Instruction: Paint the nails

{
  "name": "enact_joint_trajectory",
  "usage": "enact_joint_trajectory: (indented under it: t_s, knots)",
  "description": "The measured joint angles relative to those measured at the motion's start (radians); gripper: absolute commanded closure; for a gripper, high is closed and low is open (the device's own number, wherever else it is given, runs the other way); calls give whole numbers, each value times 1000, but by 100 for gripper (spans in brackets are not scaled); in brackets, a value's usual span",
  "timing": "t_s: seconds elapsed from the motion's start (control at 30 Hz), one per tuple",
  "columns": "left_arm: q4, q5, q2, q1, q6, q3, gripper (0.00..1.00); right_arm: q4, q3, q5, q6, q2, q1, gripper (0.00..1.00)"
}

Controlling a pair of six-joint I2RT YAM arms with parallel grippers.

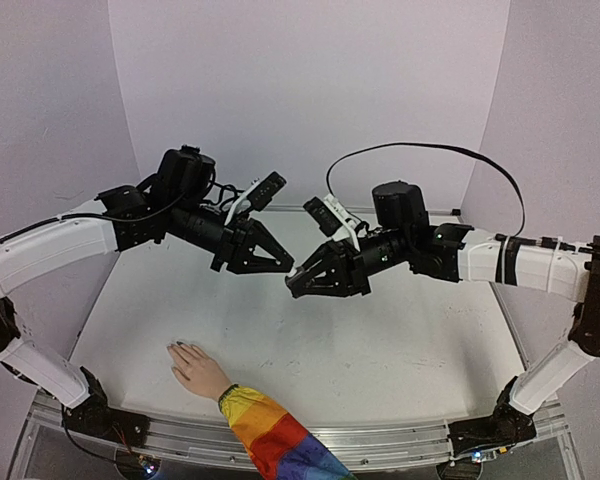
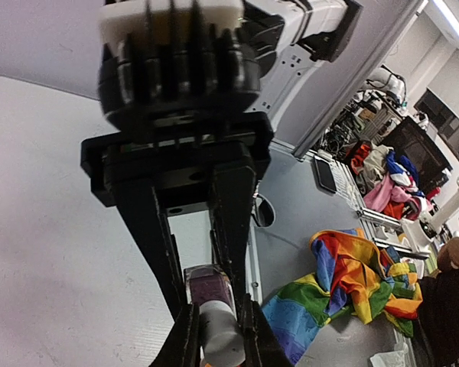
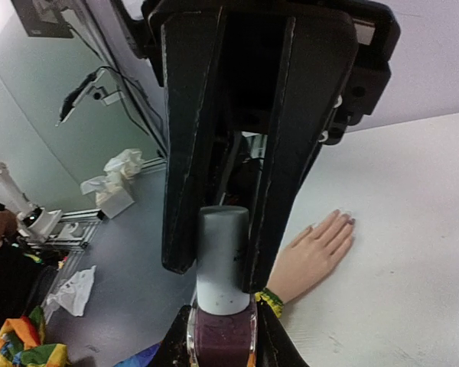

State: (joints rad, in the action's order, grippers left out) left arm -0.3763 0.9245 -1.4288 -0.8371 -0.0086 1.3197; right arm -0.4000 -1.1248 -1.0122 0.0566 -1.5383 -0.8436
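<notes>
The pale hand with a rainbow sleeve lies palm down at the table's front left. Its nails are tiny; in the right wrist view the nails look darkened at the fingertips. Both arms meet in the air above the table's middle. My right gripper is shut on the purple body of a small polish bottle. My left gripper is shut on its white cap, which lies sideways between the two. In the top view the left gripper and right gripper stand tip to tip.
White walls enclose the table at the back and sides. A metal rail runs along the front edge. A black cable arcs over the right arm. Rainbow cloth lies on the floor beyond the table.
</notes>
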Motion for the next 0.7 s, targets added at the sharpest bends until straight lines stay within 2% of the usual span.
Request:
enact_joint_trajectory:
  t_s: [0.13, 0.3, 0.47, 0.57, 0.7]
  knots:
    - [1, 17, 11, -18, 28, 0, 100, -14, 0, -51, 27, 0, -6, 100]
    - [-8, -31, 11, -13, 44, 1, 100, -21, 7, 34, 26, 5, -9, 54]
    - [-42, -152, 11, 18, 29, 1, 100, -35, 27, 360, 11, 29, -28, 23]
    - [-64, -254, 12, 92, -20, -2, 100, -34, 60, 622, 9, 64, -23, 15]
    - [-121, -531, 13, 270, -126, -27, 100, -26, 101, 845, 16, 108, 1, 12]
